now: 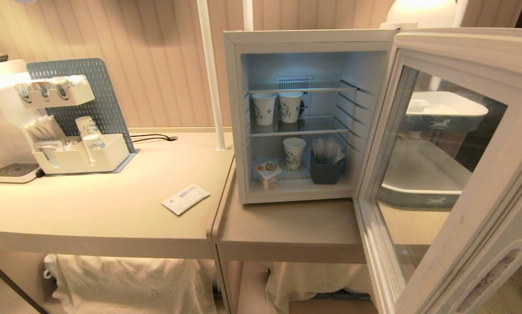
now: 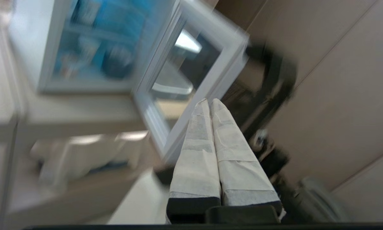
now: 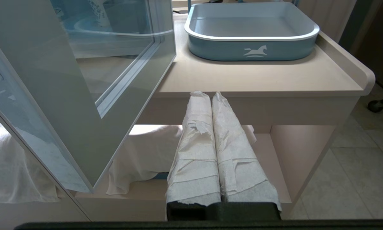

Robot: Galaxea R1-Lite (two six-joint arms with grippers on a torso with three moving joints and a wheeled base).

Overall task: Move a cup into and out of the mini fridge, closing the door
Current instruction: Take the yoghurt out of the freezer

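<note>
The door (image 1: 452, 174) stands wide, so the cup (image 1: 268, 174) at six o'clock inside the mini fridge (image 1: 232, 117) is reachable; both end effectors, left (image 2: 209, 101) and right (image 3: 204, 95), are pinched together, empty.

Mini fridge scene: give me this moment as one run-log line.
door: wide open | cup: on mini fridge floor | left claw: shut, empty | right claw: shut, empty

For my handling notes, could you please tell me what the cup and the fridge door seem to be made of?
The cup: apparently thin white plastic with a printed peel lid showing orange marks. The door: a pale matte frame, probably plastic, around a clear glass pane that shows the tray behind it.
</note>
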